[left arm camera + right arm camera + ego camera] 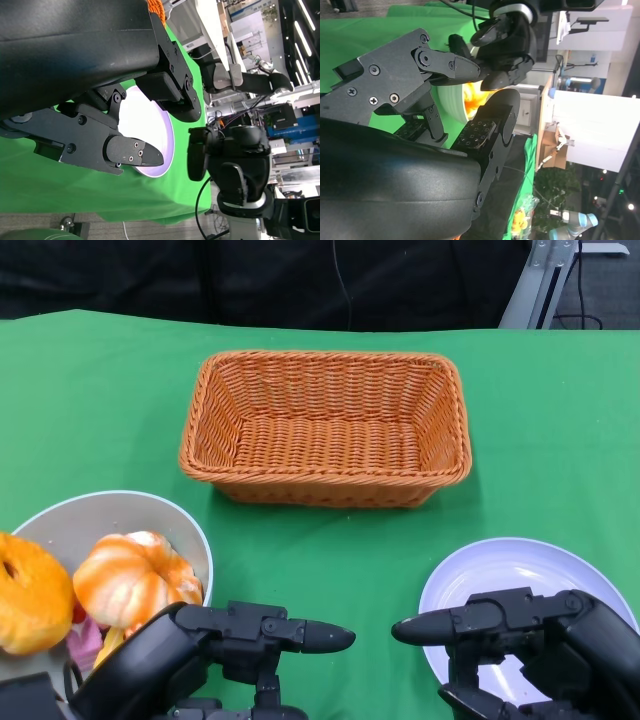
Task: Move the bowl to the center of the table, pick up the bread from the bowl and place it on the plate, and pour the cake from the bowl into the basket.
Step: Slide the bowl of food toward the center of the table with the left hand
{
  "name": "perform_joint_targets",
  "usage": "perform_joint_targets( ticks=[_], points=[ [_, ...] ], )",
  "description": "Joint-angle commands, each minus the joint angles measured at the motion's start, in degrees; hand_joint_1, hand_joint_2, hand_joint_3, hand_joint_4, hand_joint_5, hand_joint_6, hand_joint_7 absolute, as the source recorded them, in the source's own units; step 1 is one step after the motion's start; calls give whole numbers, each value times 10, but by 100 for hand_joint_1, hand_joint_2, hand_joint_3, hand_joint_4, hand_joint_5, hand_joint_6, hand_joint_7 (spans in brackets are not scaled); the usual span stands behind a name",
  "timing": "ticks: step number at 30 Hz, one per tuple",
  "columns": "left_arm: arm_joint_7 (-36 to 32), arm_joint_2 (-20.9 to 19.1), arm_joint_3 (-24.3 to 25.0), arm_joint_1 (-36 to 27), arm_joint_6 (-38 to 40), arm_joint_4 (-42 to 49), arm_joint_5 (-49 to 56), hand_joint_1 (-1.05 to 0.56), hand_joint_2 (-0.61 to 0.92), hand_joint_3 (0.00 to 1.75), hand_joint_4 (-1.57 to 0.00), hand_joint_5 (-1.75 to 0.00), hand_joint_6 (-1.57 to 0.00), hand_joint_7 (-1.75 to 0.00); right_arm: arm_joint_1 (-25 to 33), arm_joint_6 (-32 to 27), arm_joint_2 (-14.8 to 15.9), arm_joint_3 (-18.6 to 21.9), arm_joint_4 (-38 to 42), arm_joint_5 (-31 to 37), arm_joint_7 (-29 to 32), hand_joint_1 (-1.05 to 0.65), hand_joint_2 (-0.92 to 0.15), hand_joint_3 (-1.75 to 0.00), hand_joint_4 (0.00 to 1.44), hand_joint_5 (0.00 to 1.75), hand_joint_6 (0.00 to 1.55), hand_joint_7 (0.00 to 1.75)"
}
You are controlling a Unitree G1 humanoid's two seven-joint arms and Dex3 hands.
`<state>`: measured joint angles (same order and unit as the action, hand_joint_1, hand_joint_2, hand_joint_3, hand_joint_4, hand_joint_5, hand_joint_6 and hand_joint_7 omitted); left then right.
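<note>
Hands occupy the nearest edge of the head view: the left hand [205, 655] sits low beside the bowl, the right hand [530, 645] low over the near part of the plate, and their outstretched fingers [315, 637] point toward each other across a gap of green cloth without meeting. Both hands grasp nothing, and the fingers are apart and released; the right wrist view confirms bare pads on the right hand [470, 115], with the left hand [502, 47] visible beyond it. The left wrist view shows the left hand [145, 120] likewise empty with the plate [150, 125] beyond its fingers. The bowl [110, 510], pale grey, stands at the near left of the desk [560, 420], partly cut by the frame edge, not at the centre. Inside it lie the bread [30, 595], a golden ring at the left, and the cake [135, 580], an orange-and-white striped piece leaning against the right-hand wall. The plate [500, 570], pale lilac, rests at the near right, well apart from the bowl. The basket [325, 430], woven orange wicker and rectangular, stands upright farther back, near the middle of the desk, beyond both dishes.
</note>
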<state>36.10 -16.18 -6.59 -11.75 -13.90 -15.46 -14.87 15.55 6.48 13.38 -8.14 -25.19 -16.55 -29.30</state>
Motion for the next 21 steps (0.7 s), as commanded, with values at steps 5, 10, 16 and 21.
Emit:
perform_joint_targets(
  ticks=[5, 10, 16, 21],
  points=[
    [-7, 5, 9, -1, -17, -3, -8, -21, 92, 19, -84, -145, -80, -1, -4, 4, 2, 0, 17, 12, -1, -22, -64, -65, 84, 158, 89, 0],
    [-19, 18, 18, 2, -33, 4, -4, -24, 92, 17, -85, -144, -80, -1, -3, 1, 1, 2, 18, 11, 1, -24, -63, -65, 84, 159, 90, 0],
    [-20, 21, 26, 1, -30, 2, -12, -26, 92, 18, -84, -144, -80, -1, 1, -14, 6, 0, 12, 11, 2, -23, -64, -64, 84, 159, 90, 0],
    [-16, 29, 28, 4, -47, 12, -16, -26, 92, 16, -84, -144, -81, -1, -2, -12, 10, 1, 21, 17, -4, -21, -64, -66, 83, 160, 89, 0]
  ],
)
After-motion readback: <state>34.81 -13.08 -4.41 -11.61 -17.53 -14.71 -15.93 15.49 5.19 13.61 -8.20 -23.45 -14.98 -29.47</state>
